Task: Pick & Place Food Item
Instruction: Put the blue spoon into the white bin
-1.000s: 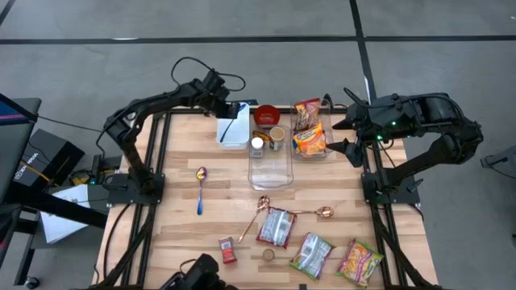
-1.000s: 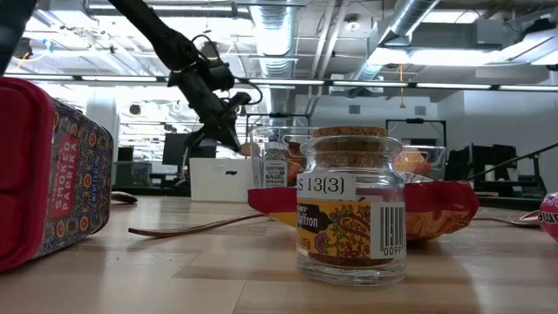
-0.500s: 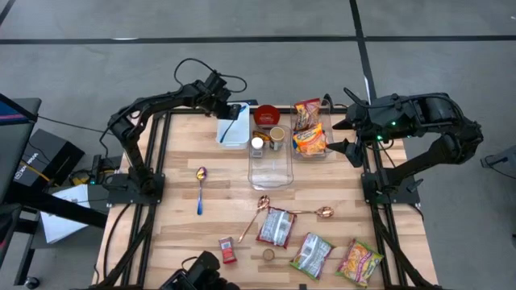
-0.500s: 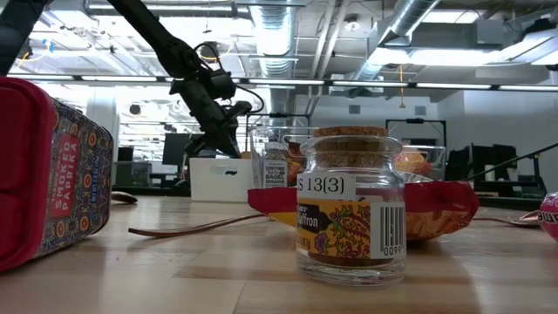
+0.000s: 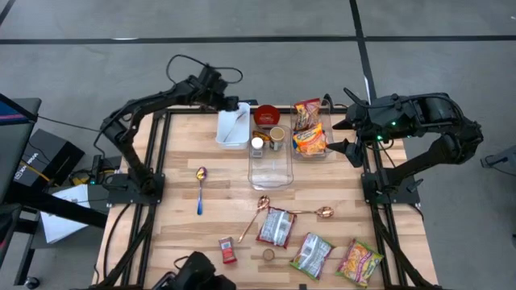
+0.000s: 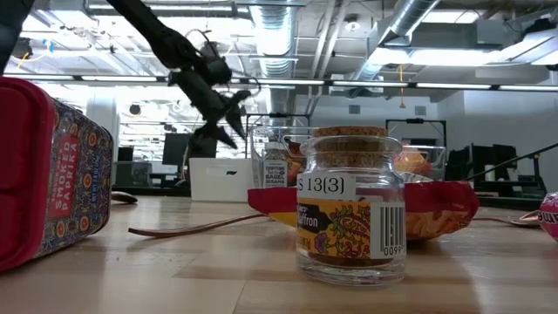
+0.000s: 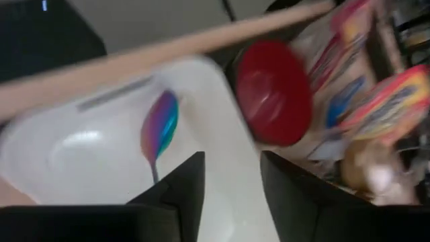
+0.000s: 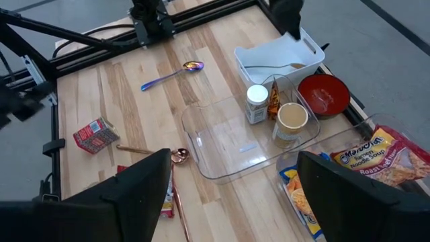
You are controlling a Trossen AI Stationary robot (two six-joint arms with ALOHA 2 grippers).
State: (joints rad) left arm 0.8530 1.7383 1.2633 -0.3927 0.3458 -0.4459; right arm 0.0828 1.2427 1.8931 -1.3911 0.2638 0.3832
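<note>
My left gripper (image 5: 228, 102) hangs open over the far end of a white bin (image 5: 234, 129) at the table's far side. Nothing is between its fingers. A rainbow-coloured spoon (image 7: 160, 128) lies inside the bin, its bowl on the bin's floor. Noodle packets (image 5: 309, 129) sit in a clear container at the far right, next to a red bowl (image 5: 267, 115). My right gripper (image 8: 235, 202) waits open, raised above the table's right edge (image 5: 343, 133).
A clear tray (image 5: 270, 165) with a shaker and cup at its far end stands mid-table. A second rainbow spoon (image 5: 200, 189) and two copper spoons (image 5: 260, 211) lie loose. Snack packets (image 5: 312, 254), a red box (image 5: 228, 250) and a small jar (image 6: 350, 209) line the near edge.
My left gripper has opened and let go of the rainbow spoon, which now lies in the white bin. The gripper has risen a little and drawn back toward the table's far edge.
</note>
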